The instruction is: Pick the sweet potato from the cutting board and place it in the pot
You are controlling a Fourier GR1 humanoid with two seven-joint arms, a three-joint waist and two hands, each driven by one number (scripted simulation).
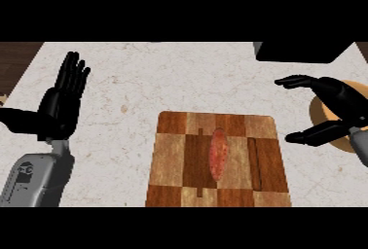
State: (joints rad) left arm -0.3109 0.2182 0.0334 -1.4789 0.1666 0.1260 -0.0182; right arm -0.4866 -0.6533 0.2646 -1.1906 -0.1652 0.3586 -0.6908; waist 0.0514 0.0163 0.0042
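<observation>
Sweet potato (218, 154) lies lengthwise on cutting board (173, 160), approx. mid-board, nothing touching it. Board sits on pale counter (144, 78), near lower edge of view. Right hand (343, 99) is at view's right, above & beside the board's top right corner: fingers & thumb apart, lightly curved, holding nothing, over a tan round thing (318, 113) which it partly hides. Left hand (61, 104) rests at far left, fingers straight & pointing up, well apart from the board. Dark object (298, 51) at top right, cut off by the edge; can't tell what it is.
</observation>
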